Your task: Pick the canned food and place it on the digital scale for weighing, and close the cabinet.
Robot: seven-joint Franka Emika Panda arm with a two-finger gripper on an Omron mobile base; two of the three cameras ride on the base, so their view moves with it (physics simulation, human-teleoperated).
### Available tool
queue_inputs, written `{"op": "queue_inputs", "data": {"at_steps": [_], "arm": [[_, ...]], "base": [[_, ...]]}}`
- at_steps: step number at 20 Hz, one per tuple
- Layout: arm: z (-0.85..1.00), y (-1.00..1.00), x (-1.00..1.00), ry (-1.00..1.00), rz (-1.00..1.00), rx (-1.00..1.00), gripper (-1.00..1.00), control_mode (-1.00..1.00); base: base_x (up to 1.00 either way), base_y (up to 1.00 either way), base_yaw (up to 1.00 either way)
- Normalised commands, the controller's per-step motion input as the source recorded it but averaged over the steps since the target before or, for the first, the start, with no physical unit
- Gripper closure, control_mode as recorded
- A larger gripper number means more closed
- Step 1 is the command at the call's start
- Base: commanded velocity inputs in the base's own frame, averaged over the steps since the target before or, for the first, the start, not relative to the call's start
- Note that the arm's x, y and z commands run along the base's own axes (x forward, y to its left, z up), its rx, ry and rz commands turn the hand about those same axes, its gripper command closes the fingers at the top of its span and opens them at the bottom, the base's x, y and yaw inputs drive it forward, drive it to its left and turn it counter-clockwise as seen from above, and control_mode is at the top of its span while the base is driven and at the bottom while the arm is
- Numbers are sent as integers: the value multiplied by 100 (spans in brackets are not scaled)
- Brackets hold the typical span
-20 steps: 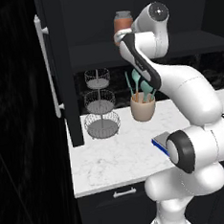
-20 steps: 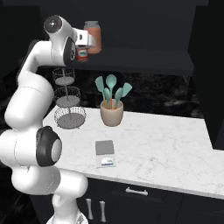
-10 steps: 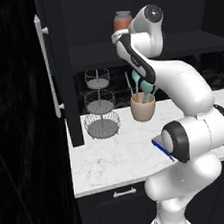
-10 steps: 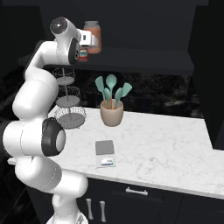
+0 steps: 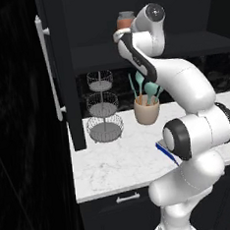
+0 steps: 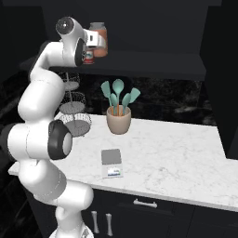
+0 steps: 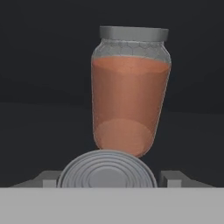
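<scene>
On the cabinet shelf [image 6: 153, 60], the canned food [image 7: 107, 169] sits between my gripper [image 7: 109, 178] fingers, jar [image 7: 130, 89] just behind it. Below, the digital scale [image 6: 112, 163] lies on the counter [image 6: 176, 158] before the utensil pot [image 6: 118, 122].

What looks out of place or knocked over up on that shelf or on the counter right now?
Nothing stands out. The jar stands upright on the shelf with the canned food upright before it, between the claw tips. The digital scale lies flat on the counter.

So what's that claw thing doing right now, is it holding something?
Gripper: fingers sit either side of the can, in front of the jar; a firm grip cannot be told.
</scene>
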Motion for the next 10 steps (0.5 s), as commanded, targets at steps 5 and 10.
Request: {"op": "queue_inputs", "data": {"at_steps": [5, 10], "arm": [[-19, 0, 0, 1, 0, 0, 100, -100], [-39, 8, -8, 5, 6, 0, 100, -100]], "base": [[0, 0, 0], [0, 0, 0]]}}
